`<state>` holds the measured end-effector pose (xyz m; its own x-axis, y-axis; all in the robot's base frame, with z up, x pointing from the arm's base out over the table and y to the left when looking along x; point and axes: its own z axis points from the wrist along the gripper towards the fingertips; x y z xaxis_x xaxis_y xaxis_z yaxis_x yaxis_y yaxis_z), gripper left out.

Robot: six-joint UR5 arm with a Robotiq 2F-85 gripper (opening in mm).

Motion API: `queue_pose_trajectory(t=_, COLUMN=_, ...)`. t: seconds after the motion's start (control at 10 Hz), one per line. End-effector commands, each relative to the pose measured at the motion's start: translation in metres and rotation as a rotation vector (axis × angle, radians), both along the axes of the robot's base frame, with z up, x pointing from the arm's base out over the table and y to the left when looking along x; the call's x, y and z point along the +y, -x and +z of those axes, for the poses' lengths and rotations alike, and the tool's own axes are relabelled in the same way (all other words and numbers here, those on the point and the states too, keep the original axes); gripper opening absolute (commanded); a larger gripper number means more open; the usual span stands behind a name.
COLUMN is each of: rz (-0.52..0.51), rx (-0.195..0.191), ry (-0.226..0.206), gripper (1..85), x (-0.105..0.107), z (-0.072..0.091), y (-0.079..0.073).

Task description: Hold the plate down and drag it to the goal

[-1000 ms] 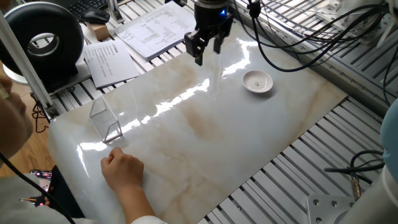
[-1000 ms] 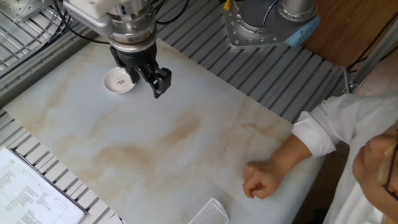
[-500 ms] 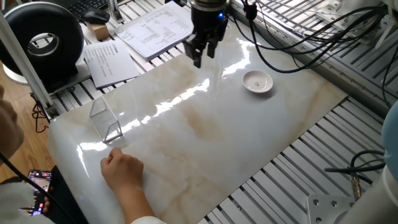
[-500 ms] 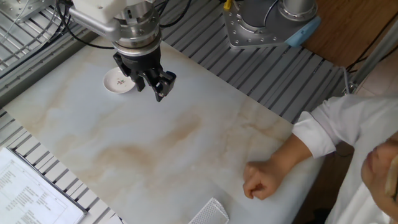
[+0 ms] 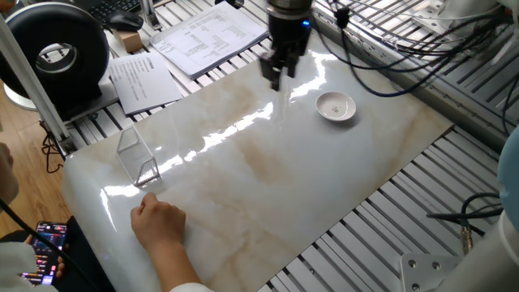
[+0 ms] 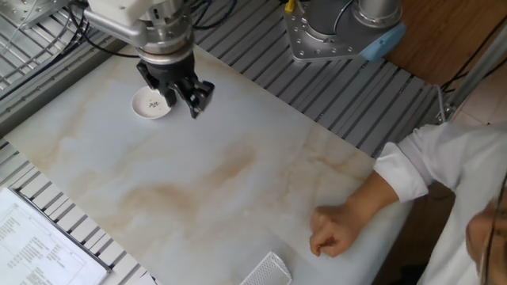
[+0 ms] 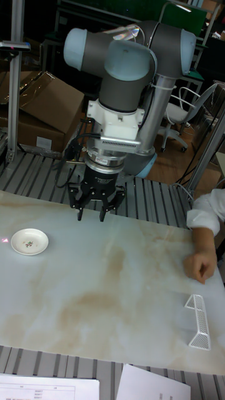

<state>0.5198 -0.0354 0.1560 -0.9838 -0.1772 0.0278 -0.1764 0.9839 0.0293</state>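
Tall fixed view shows the gripper [image 7: 91, 215] hanging above the marble tabletop [image 7: 112, 294], its two dark fingers [image 7: 80, 211] pointing down with a clear gap between them; the jaws stand moderately open and hold nothing. Their tips are off the surface, touching no object.

The plate [image 7: 29, 242] lies flat on the tabletop to the left of the gripper and a little nearer the camera in this view, apart from the fingers. A faint mark shows at its centre.

From the other fixed view, the gripper [image 6: 185, 96] sits just beside the plate [image 6: 150, 103], its body overlapping the dish's right edge in the picture, though the fingers are not on it. From one fixed view the gripper [image 5: 278, 73] is to the left of the plate [image 5: 336, 107], with bare marble between them.

The goal [image 7: 199, 322], a white bracket of thin upright mesh panels, stands near the right end of the tabletop, well apart from the plate. In one fixed view it appears at the far left of the slab [image 5: 137, 157]. A person's fist [image 6: 333, 229] rests on the tabletop close to it.
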Motion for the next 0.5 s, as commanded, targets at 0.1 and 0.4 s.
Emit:
queue_pose_trajectory(t=0.1, rz=-0.051, rx=0.024, ry=-0.011, gripper=53.7, x=-0.010, z=-0.007, y=0.011)
queue_pose_trajectory(t=0.4, rz=-0.037, rx=-0.003, ry=0.009, gripper=53.0, x=-0.024, z=-0.021, y=-0.001)
